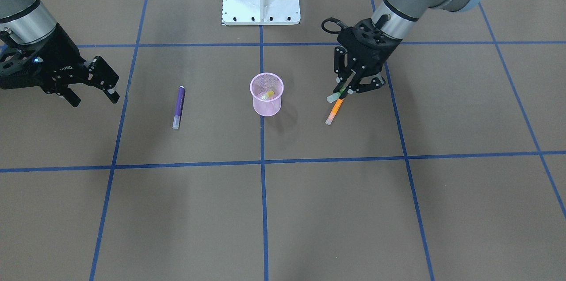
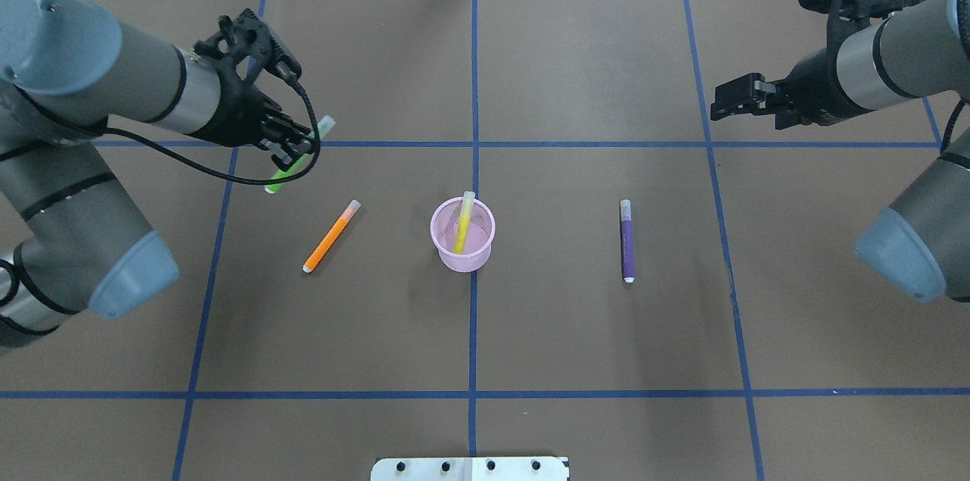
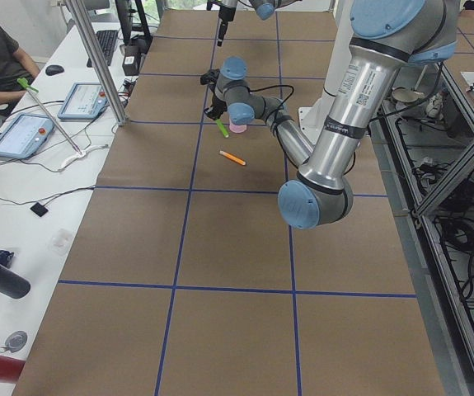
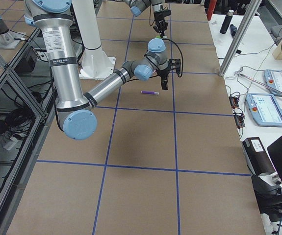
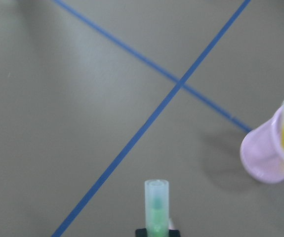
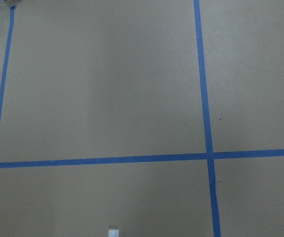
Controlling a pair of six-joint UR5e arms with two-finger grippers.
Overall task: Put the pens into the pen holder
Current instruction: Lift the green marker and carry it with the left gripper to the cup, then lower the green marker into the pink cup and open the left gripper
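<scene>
Here, over the table [image 2: 591,329], the left gripper [image 2: 294,150] hangs well left of the cup [image 2: 463,235]. Its fingers are closed on the green pen [image 2: 282,176] near mid-length, and the pen is tilted and seemingly clear of the surface. The right gripper [image 1: 93,94] hovers far to the other side, fingers spread wide, holding nothing. The cup stands at centre with the yellow pen [image 2: 461,227] leaning inside. The orange pen [image 2: 330,237] and purple pen [image 2: 626,240] lie flat on either side. My worry is that the tilted green pen catches the rim or knocks the yellow one going in, tipping the light cup.
</scene>
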